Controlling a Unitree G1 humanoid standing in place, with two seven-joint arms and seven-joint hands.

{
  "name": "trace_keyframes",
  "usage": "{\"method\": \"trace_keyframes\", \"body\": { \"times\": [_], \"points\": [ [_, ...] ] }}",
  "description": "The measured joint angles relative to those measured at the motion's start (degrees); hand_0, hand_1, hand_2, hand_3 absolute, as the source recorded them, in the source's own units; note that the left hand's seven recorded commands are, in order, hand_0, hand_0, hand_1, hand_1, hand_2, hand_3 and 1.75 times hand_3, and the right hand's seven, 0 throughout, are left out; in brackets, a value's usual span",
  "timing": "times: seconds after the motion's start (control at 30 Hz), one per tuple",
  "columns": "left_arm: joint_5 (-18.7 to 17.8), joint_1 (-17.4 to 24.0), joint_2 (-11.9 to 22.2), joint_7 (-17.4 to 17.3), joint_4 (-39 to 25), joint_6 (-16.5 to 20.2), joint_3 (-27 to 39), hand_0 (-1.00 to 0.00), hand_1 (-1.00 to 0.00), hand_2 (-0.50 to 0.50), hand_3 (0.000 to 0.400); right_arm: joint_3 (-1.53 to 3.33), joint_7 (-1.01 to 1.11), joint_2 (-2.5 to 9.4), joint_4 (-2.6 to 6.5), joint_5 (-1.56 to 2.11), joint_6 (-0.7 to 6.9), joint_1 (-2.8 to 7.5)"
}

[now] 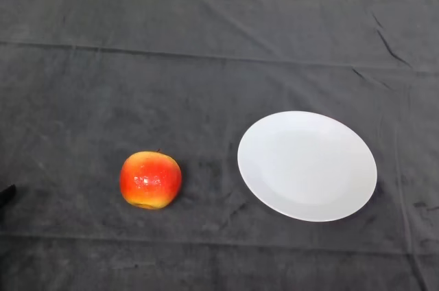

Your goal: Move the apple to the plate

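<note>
Step in hand: the reach, judging by the layout. No grasp made, apple (151, 180) sat on the bench (206, 64), plate (307, 165) had nothing on it

Only a small black sliver showed at the view's left edge, low down. Probably the tip of the left hand (5, 196), but too little was visible to be sure. Whether it was released or clenched: couldn't tell

Apple relative to that sliver: off to its right, clearly apart, at about the same depth on the bench or slightly nearer the robot. No contact. Red-yellow skin, stem end up and tilted a little away from the robot, resting on its own, nothing leaning on it

Plate lay further right again, past the apple, near it but with a gap of dark cloth between them. So apple sat between hand and plate, roughly in one line across the bench

Next move, my read:
- bring the hand in rightward to the apple, spread wide enough to clear its widest part
- close round the sides, not the top. Round, glossy skin would likely slip under a shallow pinch
- lift clear of the cloth before moving across, the plate rim looked low but could catch a dragged apple
- set it down near the plate's middle, since an apple put by the rim could roll off
</note>
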Motion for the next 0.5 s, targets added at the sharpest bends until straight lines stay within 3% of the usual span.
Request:
{"method": "trace_keyframes", "body": {
  "times": [0.5],
  "points": [
    [1.21,0.0,-0.02,0.0,0.0,-0.07,0.12,0.0,0.0,0.0,0.0,0.0,0.0,0.0,0.0,-0.01,0.0,0.0]
  ]
}}
